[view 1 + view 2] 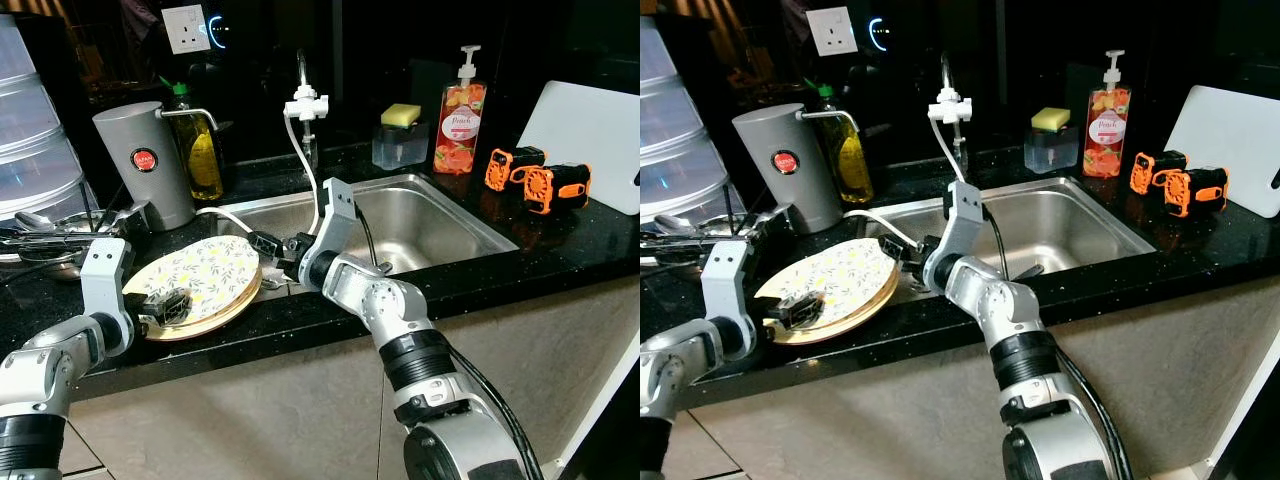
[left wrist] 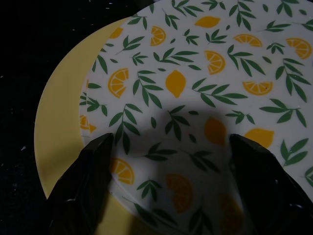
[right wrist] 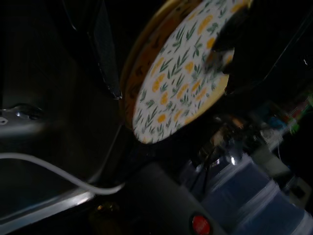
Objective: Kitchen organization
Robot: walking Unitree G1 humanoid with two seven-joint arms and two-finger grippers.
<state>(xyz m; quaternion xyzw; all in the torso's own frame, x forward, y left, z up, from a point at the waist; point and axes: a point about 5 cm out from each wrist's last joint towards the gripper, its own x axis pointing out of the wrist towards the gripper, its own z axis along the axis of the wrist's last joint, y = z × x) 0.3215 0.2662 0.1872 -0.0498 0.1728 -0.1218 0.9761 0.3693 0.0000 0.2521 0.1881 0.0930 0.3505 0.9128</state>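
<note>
The lemon-patterned plate (image 1: 205,275) is lying on top of a plain yellow plate (image 2: 63,127), the pair sitting on the black table (image 1: 560,250) just beside the near left corner of the steel sink (image 1: 430,225), its top plate seeming to be tipping up a little toward the sink, and both arms are flanking it. The left pincer (image 1: 165,305) is hovering over the near-left rim with its fingers (image 2: 85,171) spread wide, touching nothing that can be made out. The right pincer (image 1: 272,252) is sitting at the opposite, sink-side edge, and its fingers are parted. The stack is round, so no long axis is guiding the grasp; the left pincer looks nearer, already reaching in over the printed face
</note>
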